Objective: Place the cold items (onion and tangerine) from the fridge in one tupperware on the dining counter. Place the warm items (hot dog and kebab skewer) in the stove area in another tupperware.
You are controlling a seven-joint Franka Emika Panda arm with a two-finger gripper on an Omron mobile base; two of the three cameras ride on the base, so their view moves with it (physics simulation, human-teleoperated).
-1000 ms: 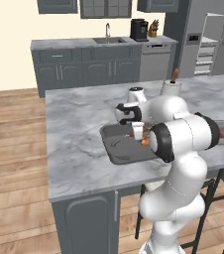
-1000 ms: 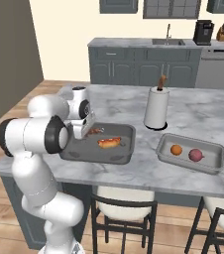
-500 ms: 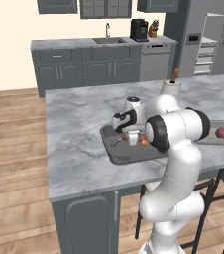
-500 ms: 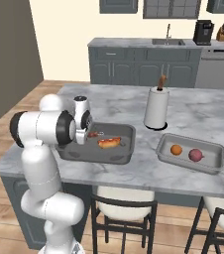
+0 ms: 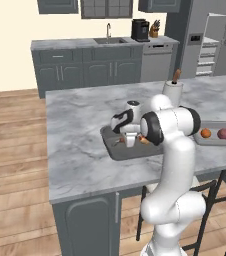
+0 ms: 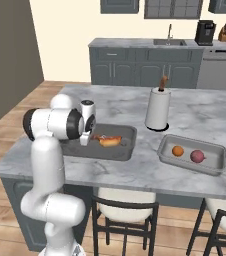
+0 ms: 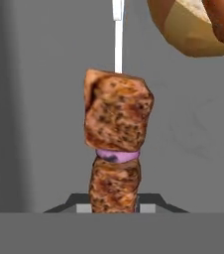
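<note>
Low, gripper over kebab skewer (hot dog beside), tupperware

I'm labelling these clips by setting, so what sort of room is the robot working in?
A simulated home kitchen, it seems. A grey marble island counter has stools under it, a sink with a faucet sits in the back counter, and a coffee machine stands beside it.

obstacle: hot dog beside kebab skewer | tray floor open left

The kebab skewer shows rough, charred meat on a smooth pale stick, over a matt grey tupperware floor.
</note>
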